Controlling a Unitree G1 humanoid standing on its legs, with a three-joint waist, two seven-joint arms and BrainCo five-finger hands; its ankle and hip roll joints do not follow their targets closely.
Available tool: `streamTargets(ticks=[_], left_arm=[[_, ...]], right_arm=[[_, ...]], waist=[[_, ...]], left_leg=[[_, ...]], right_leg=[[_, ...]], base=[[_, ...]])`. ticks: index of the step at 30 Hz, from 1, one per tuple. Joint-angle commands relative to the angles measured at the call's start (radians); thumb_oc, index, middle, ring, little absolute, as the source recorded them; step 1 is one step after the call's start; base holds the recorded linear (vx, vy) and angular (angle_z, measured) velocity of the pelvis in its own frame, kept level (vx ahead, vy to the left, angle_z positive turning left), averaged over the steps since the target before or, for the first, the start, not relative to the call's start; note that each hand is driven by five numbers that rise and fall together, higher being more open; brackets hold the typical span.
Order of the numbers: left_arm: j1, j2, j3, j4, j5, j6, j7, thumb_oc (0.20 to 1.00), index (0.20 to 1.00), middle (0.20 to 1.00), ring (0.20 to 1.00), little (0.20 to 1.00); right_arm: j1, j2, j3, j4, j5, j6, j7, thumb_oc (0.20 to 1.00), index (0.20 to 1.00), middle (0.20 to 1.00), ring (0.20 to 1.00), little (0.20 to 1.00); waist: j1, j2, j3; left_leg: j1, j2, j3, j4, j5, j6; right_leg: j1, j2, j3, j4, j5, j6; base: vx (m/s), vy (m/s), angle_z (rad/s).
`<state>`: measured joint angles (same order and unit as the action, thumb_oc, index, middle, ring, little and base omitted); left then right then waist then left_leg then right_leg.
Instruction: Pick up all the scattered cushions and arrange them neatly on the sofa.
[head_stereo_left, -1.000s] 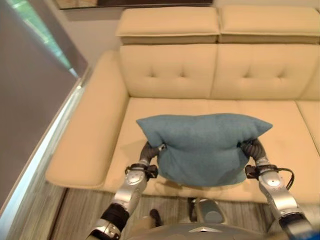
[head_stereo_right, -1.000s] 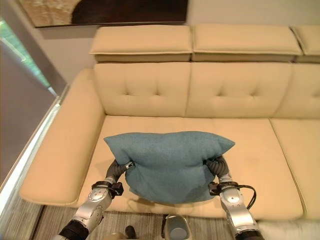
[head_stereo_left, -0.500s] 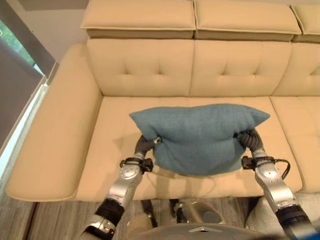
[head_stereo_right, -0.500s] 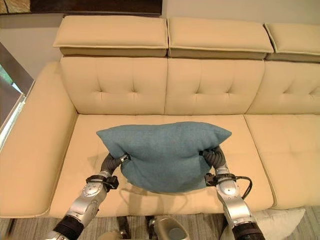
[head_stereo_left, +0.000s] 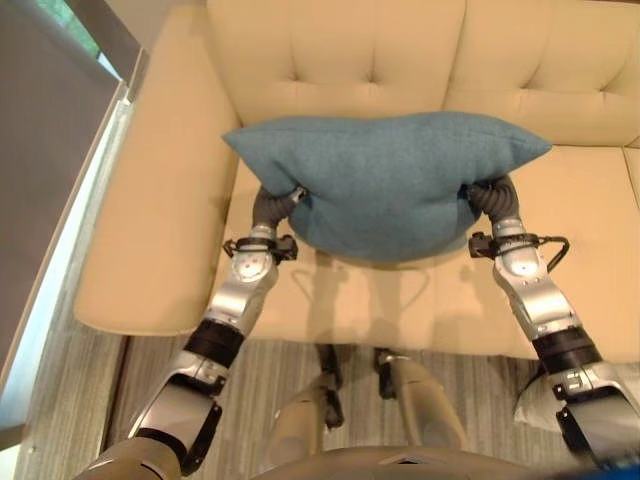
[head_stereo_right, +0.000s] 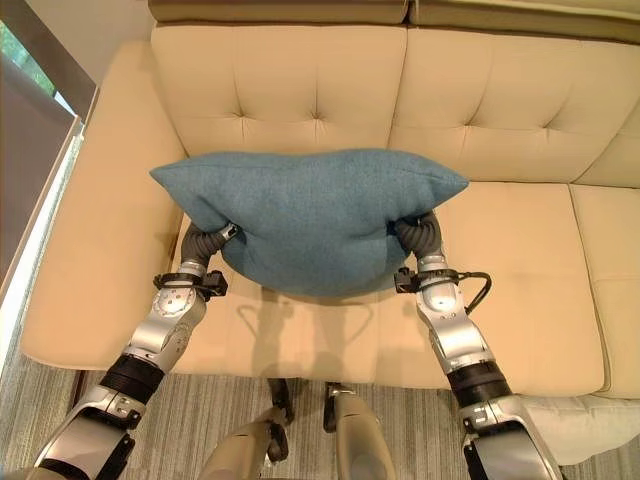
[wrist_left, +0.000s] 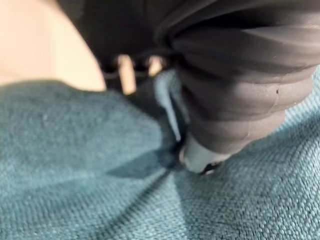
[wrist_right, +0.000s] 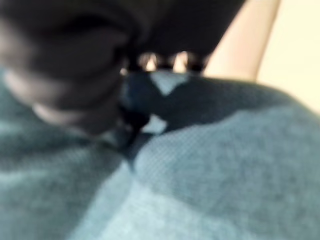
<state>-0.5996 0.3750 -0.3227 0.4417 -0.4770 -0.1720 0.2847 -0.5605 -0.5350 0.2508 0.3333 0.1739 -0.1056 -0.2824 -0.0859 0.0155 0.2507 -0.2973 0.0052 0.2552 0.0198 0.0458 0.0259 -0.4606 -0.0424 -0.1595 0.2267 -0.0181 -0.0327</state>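
Blue-green cushion (head_stereo_right: 310, 215), held up in the air over the seat of the sofa (head_stereo_right: 300, 340), near its left end and close to the back rest. Pinched at its two lower sides: left hand (wrist_left: 200, 157) closed on the cloth with the thumb dug in, right hand (wrist_right: 132, 117) closed on the cloth the same way. Looked soft, puffy and light, and sagged a bit in the middle. Likely not slippery and not easy to break. Best gripped by a good bunch of cloth at each side, not by the thin corners. Not yet set down.
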Motion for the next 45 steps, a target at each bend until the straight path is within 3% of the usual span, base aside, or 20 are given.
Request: streamTargets(ticks=[1,4,15,27,39,40,41,42,43,44,45], left_arm=[[-0.208,-0.026,-0.085,-0.067,0.069,-0.146,0.010,0.200,0.200,0.200,0.200,0.200],[-0.377,0.006,-0.110,0.024,0.066,-0.155,0.054,0.200,0.200,0.200,0.200,0.200],[-0.645,0.060,-0.158,0.146,0.028,-0.165,0.083,0.200,0.200,0.200,0.200,0.200],[-0.658,0.066,-0.171,0.175,0.010,-0.142,0.077,0.200,0.200,0.200,0.200,0.200],[-0.744,0.084,-0.202,0.332,0.037,-0.109,0.078,0.200,0.200,0.200,0.200,0.200],[-0.753,0.085,-0.204,0.348,0.037,-0.107,0.082,0.812,0.812,0.812,0.812,0.812],[-0.762,0.084,-0.209,0.362,0.037,-0.101,0.081,1.000,1.000,1.000,1.000,1.000],[-0.776,0.085,-0.212,0.384,0.035,-0.097,0.082,1.000,1.000,1.000,1.000,1.000],[-0.791,0.086,-0.219,0.398,0.040,-0.092,0.083,1.000,1.000,1.000,1.000,1.000],[-0.813,0.087,-0.226,0.418,0.041,-0.089,0.084,1.000,1.000,1.000,1.000,1.000],[-0.830,0.091,-0.233,0.432,0.041,-0.087,0.089,1.000,1.000,1.000,1.000,1.000]], right_arm=[[-0.162,0.042,0.052,-0.062,0.022,-0.111,-0.021,0.200,0.200,0.200,0.200,0.200],[-0.343,0.017,0.098,0.011,0.031,-0.116,-0.061,0.200,0.200,0.200,0.200,0.200],[-0.622,-0.028,0.198,0.188,0.075,-0.117,-0.101,0.200,0.200,0.200,0.200,0.200],[-0.636,-0.028,0.243,0.260,0.082,-0.075,-0.099,0.200,0.200,0.200,0.200,0.200],[-0.764,-0.040,0.305,0.366,0.037,-0.067,-0.126,0.200,0.200,0.200,0.200,0.200],[-0.782,-0.045,0.318,0.382,0.030,-0.063,-0.129,0.200,0.200,0.200,0.200,0.200],[-0.794,-0.048,0.330,0.399,0.025,-0.057,-0.131,0.200,0.200,0.200,0.200,0.200],[-0.812,-0.049,0.343,0.419,0.023,-0.054,-0.132,0.322,0.322,0.322,0.322,0.322],[-0.827,-0.053,0.352,0.439,0.021,-0.048,-0.133,0.558,0.558,0.558,0.558,0.558],[-0.848,-0.053,0.368,0.467,0.022,-0.044,-0.135,0.922,0.922,0.922,0.922,0.922],[-0.867,-0.056,0.378,0.491,0.021,-0.036,-0.137,1.000,1.000,1.000,1.000,1.000]], waist=[[-0.003,-0.058,-0.047],[0.002,-0.050,-0.030],[0.012,-0.018,-0.011],[0.012,0.006,0.020],[0.014,0.011,0.050],[0.014,0.009,0.053],[0.017,0.011,0.045],[0.017,0.010,0.045],[0.017,0.009,0.044],[0.018,0.008,0.045],[0.019,0.006,0.045]], left_leg=[[-0.015,0.079,-0.005,0.077,-0.047,-0.115],[-0.062,0.084,-0.018,0.078,-0.031,-0.121],[-0.137,0.083,-0.043,0.022,0.022,-0.130],[-0.159,0.075,-0.047,-0.009,0.048,-0.137],[-0.290,0.075,-0.062,0.015,0.064,-0.141],[-0.301,0.077,-0.066,0.020,0.065,-0.141],[-0.298,0.079,-0.076,0.016,0.043,-0.149],[-0.308,0.080,-0.078,0.017,0.044,-0.150],[-0.312,0.082,-0.081,0.015,0.046,-0.150],[-0.321,0.082,-0.084,0.014,0.050,-0.152],[-0.328,0.083,-0.086,0.012,0.054,-0.153]], right_leg=[[0.098,-0.156,0.041,-0.167,0.089,0.191],[0.047,-0.149,0.043,-0.154,0.092,0.191],[-0.054,-0.132,0.052,-0.157,0.107,0.196],[-0.096,-0.130,0.054,-0.153,0.112,0.195],[-0.217,-0.131,0.061,-0.139,0.130,0.196],[-0.227,-0.130,0.060,-0.136,0.131,0.196],[-0.224,-0.126,0.063,-0.137,0.109,0.204],[-0.232,-0.124,0.064,-0.137,0.110,0.204],[-0.238,-0.123,0.065,-0.138,0.112,0.204],[-0.245,-0.122,0.063,-0.140,0.116,0.205],[-0.252,-0.121,0.061,-0.143,0.119,0.206]], base=[[-0.01,-0.051,0.08],[-0.01,-0.043,0.02],[0.01,-0.014,0.01],[0.00,-0.002,0.02],[-0.02,-0.021,-0.01],[0.07,-0.035,-0.01],[0.08,-0.027,0.00],[0.08,-0.020,-0.01],[0.00,-0.030,0.00],[0.00,-0.034,-0.02],[-0.01,-0.040,-0.01]])
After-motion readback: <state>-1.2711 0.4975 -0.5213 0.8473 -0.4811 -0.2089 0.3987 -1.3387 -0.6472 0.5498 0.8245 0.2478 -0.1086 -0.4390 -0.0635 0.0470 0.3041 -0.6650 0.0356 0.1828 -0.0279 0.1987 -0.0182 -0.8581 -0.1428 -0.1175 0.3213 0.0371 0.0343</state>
